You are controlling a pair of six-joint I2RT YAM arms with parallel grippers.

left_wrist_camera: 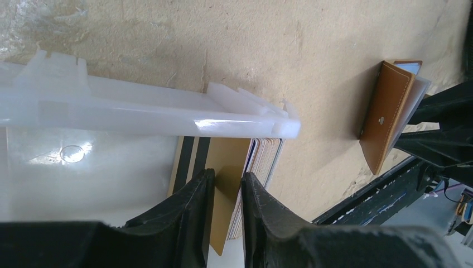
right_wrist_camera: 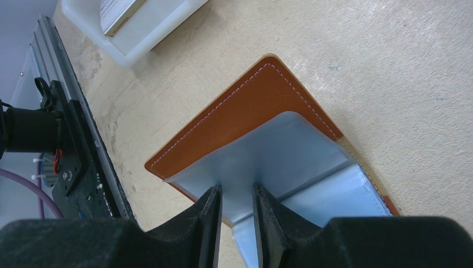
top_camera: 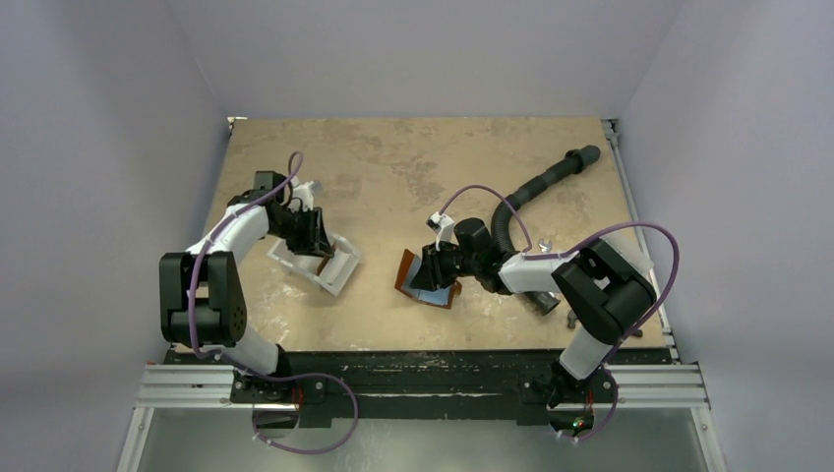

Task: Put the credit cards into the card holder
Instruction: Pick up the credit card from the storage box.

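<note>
A stack of credit cards stands on edge in a clear-and-white plastic box. One tan card sticks out of the stack between the fingers of my left gripper. It lies against one finger, with a gap to the other. From above, the left gripper hangs over the box. The brown card holder lies open with its pale blue pockets up. My right gripper is part open around a pocket leaf; from above, this gripper is at the holder.
A black corrugated hose curves across the back right of the table. The metal rail with the arm bases runs along the near edge. The box with cards sits left of the holder.
</note>
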